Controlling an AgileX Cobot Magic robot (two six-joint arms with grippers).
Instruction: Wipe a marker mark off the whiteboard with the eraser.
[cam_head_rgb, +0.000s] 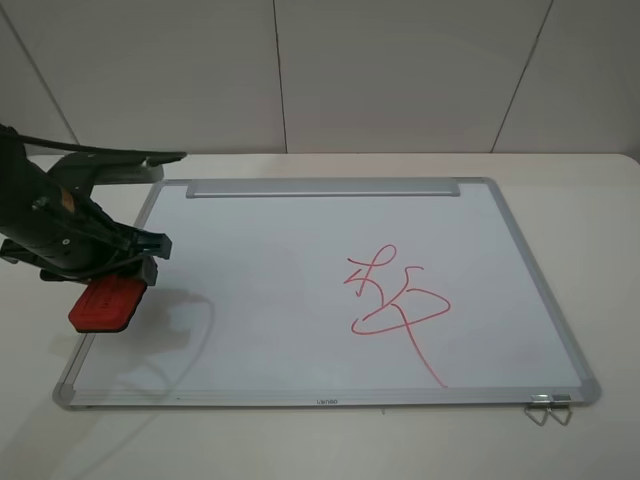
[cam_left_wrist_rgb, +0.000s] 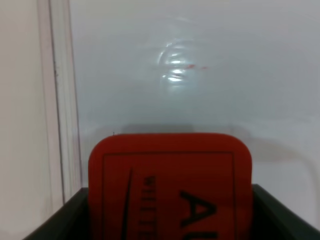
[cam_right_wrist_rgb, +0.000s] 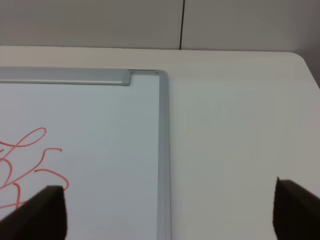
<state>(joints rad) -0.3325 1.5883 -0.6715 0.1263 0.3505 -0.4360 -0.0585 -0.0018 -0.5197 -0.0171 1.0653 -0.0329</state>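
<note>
A: Item one, nearest edge?
B: Whiteboard (cam_head_rgb: 250, 290), silver frame; front rail lies close to the table's (cam_head_rgb: 600, 230) near edge. A metal clip (cam_head_rgb: 546, 408) sits by the front right corner.

A: Left side?
B: Left gripper (cam_head_rgb: 118, 285), fingers clamped on the eraser (cam_head_rgb: 107, 304). Eraser is red, tilted, over the board's left frame rail, partly over the table. The left wrist view shows it overhanging the white surface just inside the rail.

A: The marker mark?
B: No compact scribble is visible. The left wrist view shows only faint red flecks (cam_left_wrist_rgb: 192, 66) beside a glare patch. A larger looping red scribble (cam_head_rgb: 395, 300) sits right of centre, its tail running toward the front rail.

A: Open room?
B: Bare white board between eraser and scribble.

A: Far end?
B: Tray bar (cam_head_rgb: 322, 187) along the far rail. Right gripper (cam_right_wrist_rgb: 167, 212), fingers spread wide, is held back, facing the right frame rail; bare table lies beyond it.
</note>
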